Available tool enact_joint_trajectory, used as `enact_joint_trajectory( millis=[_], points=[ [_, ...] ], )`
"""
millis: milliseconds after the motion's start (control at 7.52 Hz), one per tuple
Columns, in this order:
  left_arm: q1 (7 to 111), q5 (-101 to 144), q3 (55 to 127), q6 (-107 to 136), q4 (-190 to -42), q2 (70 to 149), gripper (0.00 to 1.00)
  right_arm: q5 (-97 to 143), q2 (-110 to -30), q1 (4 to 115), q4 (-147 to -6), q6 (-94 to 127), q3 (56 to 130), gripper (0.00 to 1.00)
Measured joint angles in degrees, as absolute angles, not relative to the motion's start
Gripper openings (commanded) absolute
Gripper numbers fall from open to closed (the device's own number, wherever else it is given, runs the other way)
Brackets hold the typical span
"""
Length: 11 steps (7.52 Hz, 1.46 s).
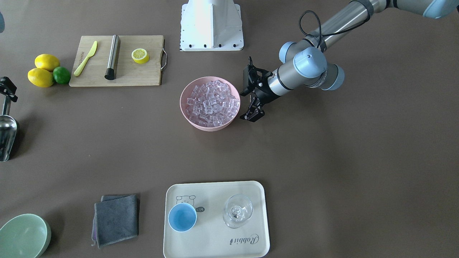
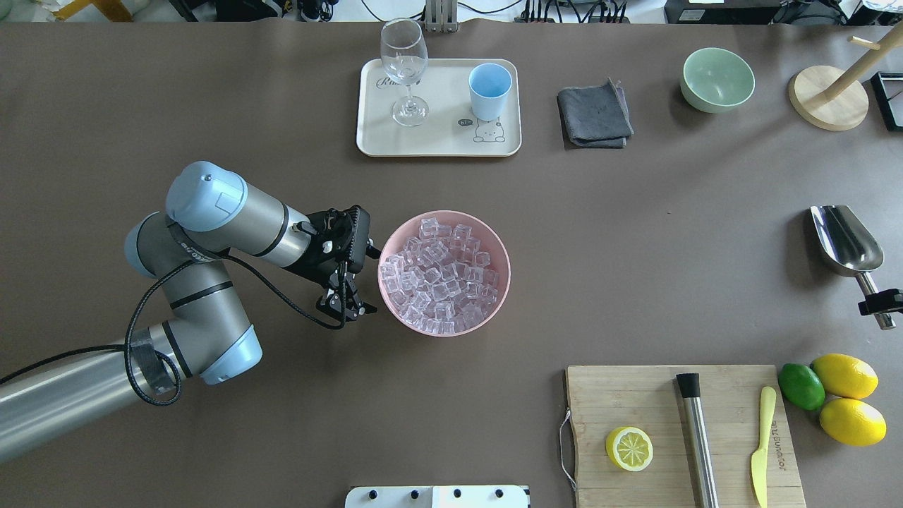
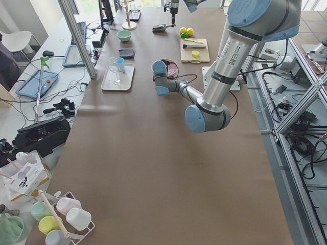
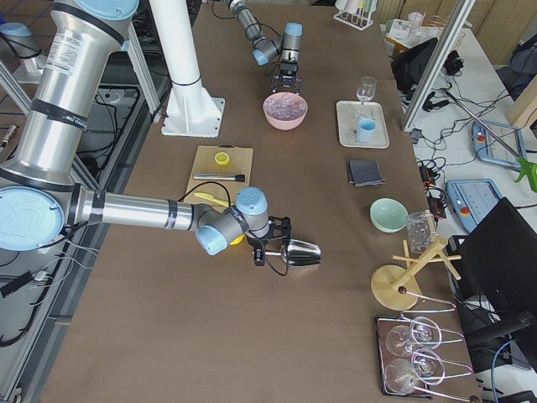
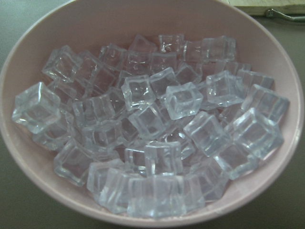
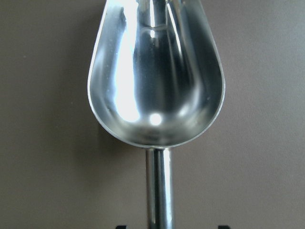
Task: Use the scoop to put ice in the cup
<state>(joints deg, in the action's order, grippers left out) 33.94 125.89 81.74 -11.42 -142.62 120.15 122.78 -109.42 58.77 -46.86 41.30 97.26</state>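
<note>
The ice (image 1: 211, 102) fills a pink bowl (image 1: 181, 104) at mid-table, and it fills the left wrist view (image 5: 157, 133). The light-blue cup (image 1: 182, 217) stands empty on a cream tray (image 1: 215, 243) on the far side from me. My left gripper (image 2: 346, 310) points down just beside the bowl's rim and looks open and empty. The silver scoop (image 2: 846, 243) is at the table's right end, empty, bowl up (image 6: 157, 86). My right gripper (image 2: 878, 307) is closing on its handle. I cannot tell whether the scoop rests on the table.
A stemmed glass (image 1: 237, 211) shares the tray with the cup. A grey cloth (image 1: 116, 218) and a pale green bowl (image 1: 23, 236) lie beside the tray. A cutting board (image 1: 143, 77) with a lemon half, knife and steel cylinder, and whole lemons (image 1: 41, 77), lie near the scoop.
</note>
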Motion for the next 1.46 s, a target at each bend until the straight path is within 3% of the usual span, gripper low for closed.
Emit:
enact_joint_trajectory(
  millis=[266,532,665,1464],
  points=[
    [33.6,125.3,81.1,-10.5,-143.6,120.1,0.98,122.8,-109.0,58.3,-46.7,41.5,96.8,0.56],
    [33.5,125.2,80.8,-9.1,-144.5,120.0,0.98,122.8,-108.7,57.6,-46.7,41.5,96.7,0.15],
    [33.4,124.9,80.2,-6.5,-146.5,119.8,0.98,122.8,-108.6,57.4,-46.7,41.5,96.6,0.0],
    [31.6,121.0,78.4,-2.0,-152.4,119.3,0.97,123.2,-108.9,57.2,-47.2,38.4,98.1,0.0]
  ],
)
